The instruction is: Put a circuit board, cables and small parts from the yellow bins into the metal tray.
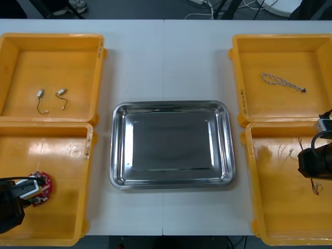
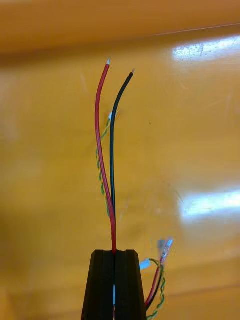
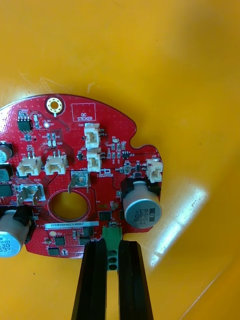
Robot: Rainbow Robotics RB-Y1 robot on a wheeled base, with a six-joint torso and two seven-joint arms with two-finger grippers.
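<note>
While the left hand is pinching the round red circuit board by its edge in a near yellow plastic bin and the right hand is clamped on a thin red-and-black cable in its own, the shiny metal tray on the surface holds nothing, so basically everything's left.

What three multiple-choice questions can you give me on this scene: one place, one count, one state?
1. Where is the circuit board? A in the tray; B in the near left bin; C in the far right bin.
2. How many small metal parts lie in the far left bin? A two; B five; C none.
3. How is the right gripper? A wide open; B shut on a cable; C shut on the board.
Answers: B, the left gripper clamps its edge there; A, two lie side by side; B, the cable is pinched in it.
</note>
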